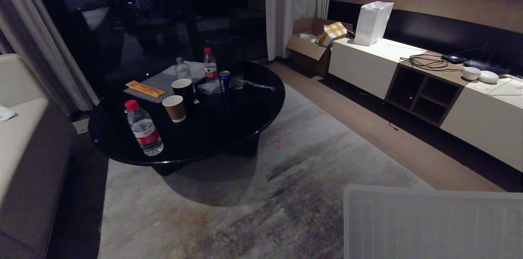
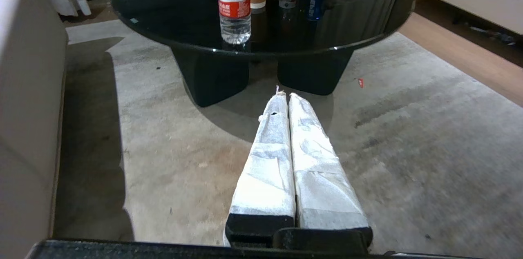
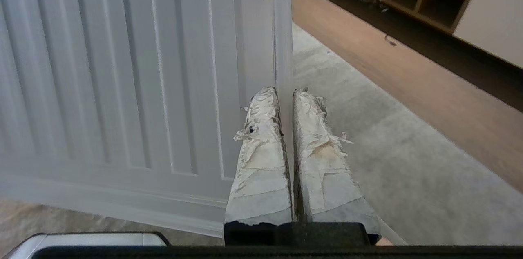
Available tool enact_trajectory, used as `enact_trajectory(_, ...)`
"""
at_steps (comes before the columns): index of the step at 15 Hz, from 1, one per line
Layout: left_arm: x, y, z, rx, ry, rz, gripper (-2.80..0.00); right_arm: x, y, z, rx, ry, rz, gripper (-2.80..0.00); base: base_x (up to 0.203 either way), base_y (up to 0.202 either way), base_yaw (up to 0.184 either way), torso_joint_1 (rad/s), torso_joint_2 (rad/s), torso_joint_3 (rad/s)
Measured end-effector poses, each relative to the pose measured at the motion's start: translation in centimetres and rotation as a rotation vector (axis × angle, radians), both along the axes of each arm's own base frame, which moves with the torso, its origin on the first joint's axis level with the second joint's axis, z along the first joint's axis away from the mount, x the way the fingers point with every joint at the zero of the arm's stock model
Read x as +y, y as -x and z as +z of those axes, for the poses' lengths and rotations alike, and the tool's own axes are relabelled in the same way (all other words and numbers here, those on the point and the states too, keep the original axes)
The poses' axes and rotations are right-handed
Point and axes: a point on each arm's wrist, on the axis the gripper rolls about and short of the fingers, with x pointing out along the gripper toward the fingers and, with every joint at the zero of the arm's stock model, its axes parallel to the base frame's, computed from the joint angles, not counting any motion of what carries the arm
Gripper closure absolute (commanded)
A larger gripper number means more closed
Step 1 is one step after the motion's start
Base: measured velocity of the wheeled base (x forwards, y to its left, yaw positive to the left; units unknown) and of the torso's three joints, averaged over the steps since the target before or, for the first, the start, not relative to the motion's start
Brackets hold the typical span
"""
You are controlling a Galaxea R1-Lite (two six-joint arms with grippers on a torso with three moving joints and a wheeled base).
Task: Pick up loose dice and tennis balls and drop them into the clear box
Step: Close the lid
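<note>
1. Left hand [image 2: 288,96]: fingers pressed together, holding nothing, above the carpet [image 2: 408,148] before the round black table [image 2: 367,26].
2. Right hand [image 3: 286,91]: closed on the edge of the ribbed clear box, holding it.
3. No dice or tennis balls are visible.
4. Best first step: search the floor before moving either arm.

three bottles [image 1: 143,128], two cups [image 1: 175,108], one can [image 1: 224,81]
</note>
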Motion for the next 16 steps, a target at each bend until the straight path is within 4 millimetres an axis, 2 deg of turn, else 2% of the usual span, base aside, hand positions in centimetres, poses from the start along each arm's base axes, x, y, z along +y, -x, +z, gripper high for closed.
enact_trajectory(7, 0.0, 0.0, 0.0, 0.0, -0.001, 0.0, 0.0, 0.0, 0.0, 0.0, 0.0, 0.0, 0.0, 0.0, -0.177, 0.0, 0.0, 0.0, 0.0, 0.003)
enact_trajectory(16, 0.0, 0.0, 0.0, 0.0, 0.001, 0.001, 0.0, 0.0, 0.0, 0.0, 0.0, 0.0, 0.0, 0.0, -0.007, 0.0, 0.0, 0.0, 0.0, 0.0)
